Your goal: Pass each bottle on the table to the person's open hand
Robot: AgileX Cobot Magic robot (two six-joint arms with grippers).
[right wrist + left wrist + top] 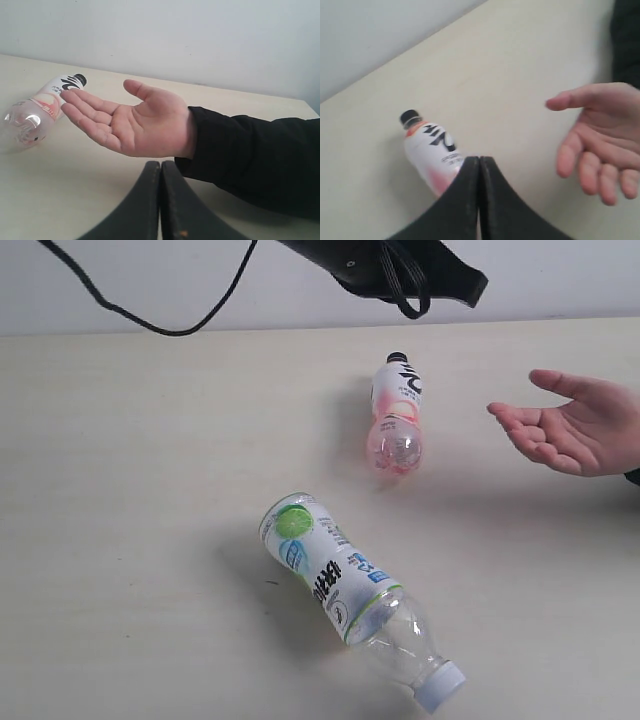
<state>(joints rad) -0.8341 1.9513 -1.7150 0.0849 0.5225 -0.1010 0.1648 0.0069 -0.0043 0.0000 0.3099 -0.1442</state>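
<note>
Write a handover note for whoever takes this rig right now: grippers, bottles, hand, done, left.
Left gripper: shut, empty, above the pink bottle.
Right gripper: shut, empty, facing the person's hand.
Bottles: two in view, both lying on their sides on the table; the pink bottle is nearer the hand, the lime-label bottle is in the foreground.
Hand: open, palm up, empty.
Done: nothing visible as delivered.
Left: hand over both bottles, probably the pink one first.

2 bottles lie on their sides on the beige table (130,520) — the pink bottle (397,412), black cap toward 12 o'clock, and the lime-pictured bottle (350,592) at its 6 o'clock, pale cap toward 4 o'clock. The open hand (575,425) is at 3 o'clock of the pink one — palm up, not touching it.
</note>
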